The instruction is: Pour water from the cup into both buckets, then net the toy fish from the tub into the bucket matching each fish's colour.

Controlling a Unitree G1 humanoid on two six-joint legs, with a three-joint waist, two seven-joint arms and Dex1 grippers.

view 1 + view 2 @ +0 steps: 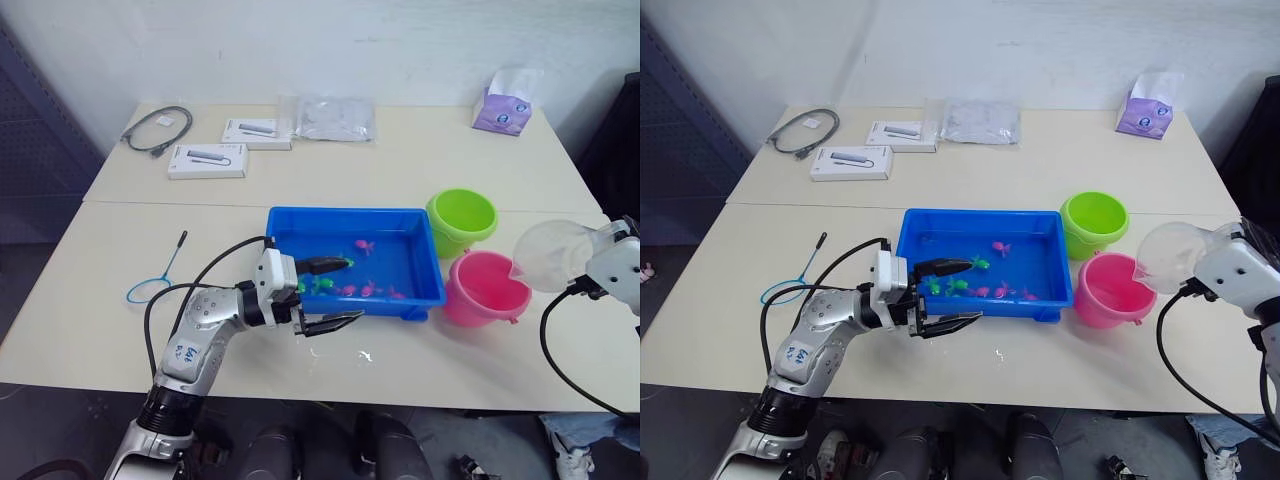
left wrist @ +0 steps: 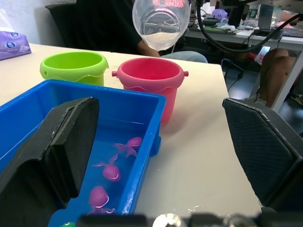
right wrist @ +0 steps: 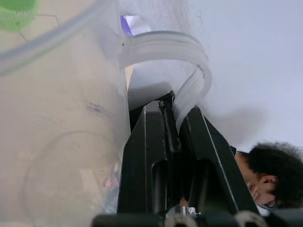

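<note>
Two buckets stand just beside the tub (image 1: 285, 222), on its right-hand end as the robot sees it: one lime green bucket (image 1: 462, 221) at the far corner and one pink bucket (image 1: 486, 288) at the near corner, touching or nearly touching each other. The tub is a shallow bright blue tray holding a thin layer of water and several toy fish: four pink fish (image 1: 364, 245) toward the buckets' end, and a few green fish (image 1: 322, 284) bunched at the other end, too clustered to count surely.

One clear cup (image 1: 549, 254) hangs tipped above the pink bucket, a little water pooled in it. The right claw (image 3: 176, 124) is pressed together on the cup's handle. The left claw (image 1: 328, 293) is spread wide and holds nothing, one finger over the tub's near left corner above the green fish, the other outside the near rim over the surface (image 1: 110, 320).

One net (image 1: 159, 277), a blue hoop on a thin black stick, lies flat on the surface to the left of the tub, apart from it. Beyond the tub lie two flat white boxes (image 1: 207, 160), a coiled grey cable (image 1: 158, 130), a clear plastic bag (image 1: 327, 119) and a purple tissue pack (image 1: 503, 110). A small wet patch (image 1: 362, 355) glints on the surface in front of the tub.
</note>
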